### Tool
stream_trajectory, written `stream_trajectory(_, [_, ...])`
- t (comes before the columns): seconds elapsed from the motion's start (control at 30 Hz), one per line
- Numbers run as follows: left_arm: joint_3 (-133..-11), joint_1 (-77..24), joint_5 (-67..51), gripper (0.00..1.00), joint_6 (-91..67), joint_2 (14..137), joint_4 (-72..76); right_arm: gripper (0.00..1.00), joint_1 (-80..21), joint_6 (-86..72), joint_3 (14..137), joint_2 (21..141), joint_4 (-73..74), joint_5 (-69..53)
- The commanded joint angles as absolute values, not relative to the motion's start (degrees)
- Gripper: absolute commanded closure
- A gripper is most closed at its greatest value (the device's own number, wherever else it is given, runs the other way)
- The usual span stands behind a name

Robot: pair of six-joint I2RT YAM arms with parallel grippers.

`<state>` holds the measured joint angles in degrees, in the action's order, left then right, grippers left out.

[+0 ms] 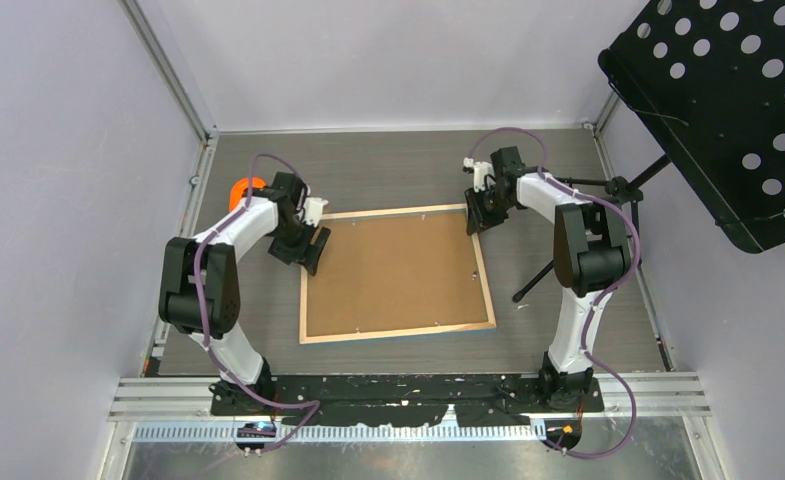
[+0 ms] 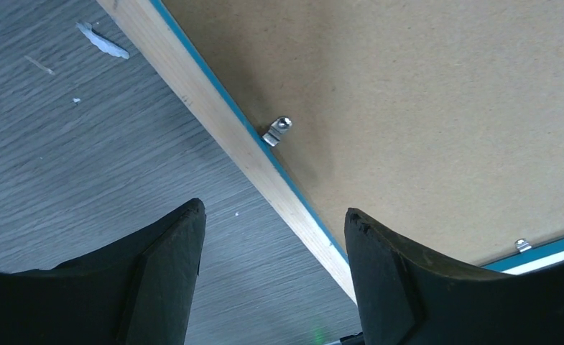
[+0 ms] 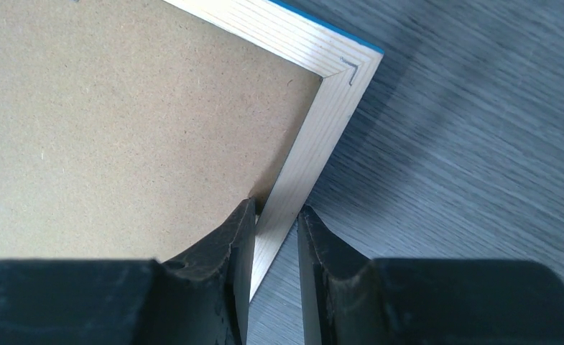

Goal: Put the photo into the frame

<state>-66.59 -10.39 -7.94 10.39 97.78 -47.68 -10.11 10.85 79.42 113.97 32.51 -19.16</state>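
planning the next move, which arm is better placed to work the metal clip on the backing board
Left, probably. The left gripper is open over the frame's left rail, the clip just ahead. The right gripper is shut on the frame's right rail, likely steadying it.

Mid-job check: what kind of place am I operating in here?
Probably a lab test cell, not a home: plain panel walls on aluminium rails box in the table, both arms are bolted to a mounting strip, and a perforated black stand leans in at right.
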Motion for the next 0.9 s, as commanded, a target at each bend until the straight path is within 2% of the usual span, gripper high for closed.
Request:
stream_trajectory(0.0, [-67.5, -10.2, -8.3, 0.31, 9.7, 98.8, -48.4, 0.91, -9.1, 17.1, 80.4, 113.2, 33.9, -21.2])
stream_trajectory(0.27, [-67.7, -10.2, -10.5, 0.41, 9.6, 100.6, -48.8, 0.91, -9.1, 18.3, 77.7, 111.6, 33.7, -23.8])
stream_trajectory(0.87, [-66.2, -10.2, -11.3, 0.49, 8.0, 99.9, -49.2, 0.92, -9.1, 18.5, 70.8, 106.5, 31.7, -26.5])
